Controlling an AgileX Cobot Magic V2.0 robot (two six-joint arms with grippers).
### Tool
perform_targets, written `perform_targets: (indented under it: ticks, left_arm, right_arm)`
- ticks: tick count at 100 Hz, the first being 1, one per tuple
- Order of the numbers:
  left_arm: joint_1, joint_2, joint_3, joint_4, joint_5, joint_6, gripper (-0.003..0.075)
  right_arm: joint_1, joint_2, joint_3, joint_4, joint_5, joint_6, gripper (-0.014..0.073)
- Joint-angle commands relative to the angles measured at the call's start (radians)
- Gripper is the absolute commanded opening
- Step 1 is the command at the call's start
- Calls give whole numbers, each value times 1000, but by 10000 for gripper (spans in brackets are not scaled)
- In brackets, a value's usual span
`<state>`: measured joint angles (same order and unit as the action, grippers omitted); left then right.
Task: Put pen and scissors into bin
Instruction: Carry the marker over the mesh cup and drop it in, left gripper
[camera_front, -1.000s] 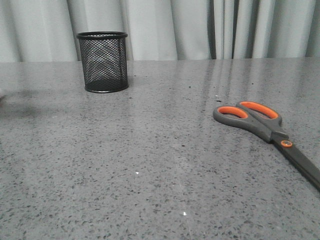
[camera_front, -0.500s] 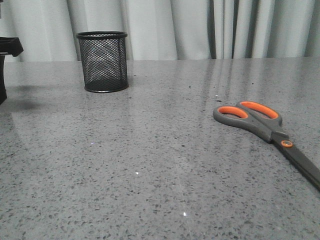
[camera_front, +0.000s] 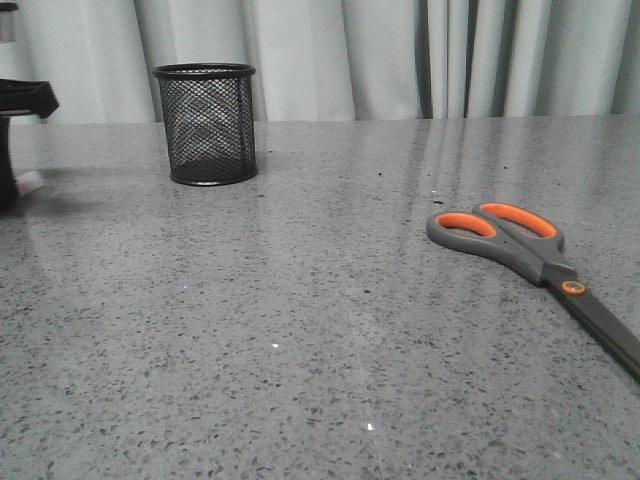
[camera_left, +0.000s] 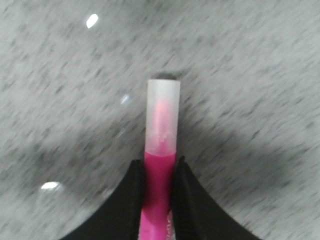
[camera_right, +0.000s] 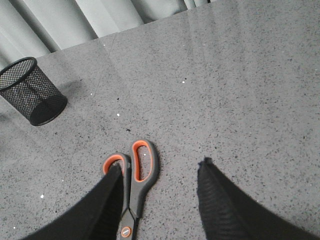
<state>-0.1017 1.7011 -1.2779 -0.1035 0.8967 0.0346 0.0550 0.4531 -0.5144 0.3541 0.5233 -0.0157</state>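
Magenta plastic fills the gap of the left end effector (camera_left: 159, 172): its two black fingers (camera_left: 132, 185) are closed against the barrel of the pen (camera_left: 161, 145), leaving no visible clearance on either side. The grip sits on the pink body, so the pale translucent cap end projects forward, free of the fingers and above the grey speckled bench (camera_left: 250, 75). This hold appears intended to leave the pen's free end ready to be lowered into the bin. In the front view the left arm shows only at the left frame edge, with a small pale tip beside it that is probably the pen's cap; it lies to the left of the bin (camera_front: 206, 124) and apart from it. The bin, a black mesh cup, stands upright toward the back of the bench with its mouth open and nothing visible inside. The right end effector (camera_right: 160, 200) has its fingers partly open and grips nothing; it hangs over the scissors (camera_right: 131, 182), with one finger overlapping a handle loop in the wrist view; contact cannot be confirmed. The scissors (camera_front: 530, 265) lie flat at the right, well apart from the bin, awaiting pickup.
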Motion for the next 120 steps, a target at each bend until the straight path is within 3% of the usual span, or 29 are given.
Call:
perform_targets:
  ticks: [1, 15, 26, 38, 46, 57, 85, 120]
  left_arm:
    - [-3, -74, -13, -153, -149, 67, -19]
    - [-3, -198, -13, -454, -416, 298, -19]
    - [-3, -254, -13, -772, -566, 543, -18]
    - [-21, -256, -15, -1225, -584, 958, -18]
    - [-48, -244, -15, -1465, -544, 1278, -18]
    - [-94, -217, -15, -1741, -513, 1583, -18]
    - [-119, -62, -77, -1745, -358, 1616, -19]
    - [-119, 30, -116, -1745, -376, 1744, 10]
  right_arm:
    - [-1, 12, -37, 4, -63, -12, 309]
    - [-1, 12, -37, 4, -65, -12, 309]
    - [-1, 12, -37, 4, -82, -12, 309]
    - [-1, 14, -37, 4, -127, -12, 309]
    - [-1, 14, -37, 4, -155, -12, 309]
    - [-1, 14, -37, 4, -182, -12, 309]
    - [-1, 14, -37, 4, -186, -12, 309]
    - [-1, 14, -37, 4, -166, -12, 309]
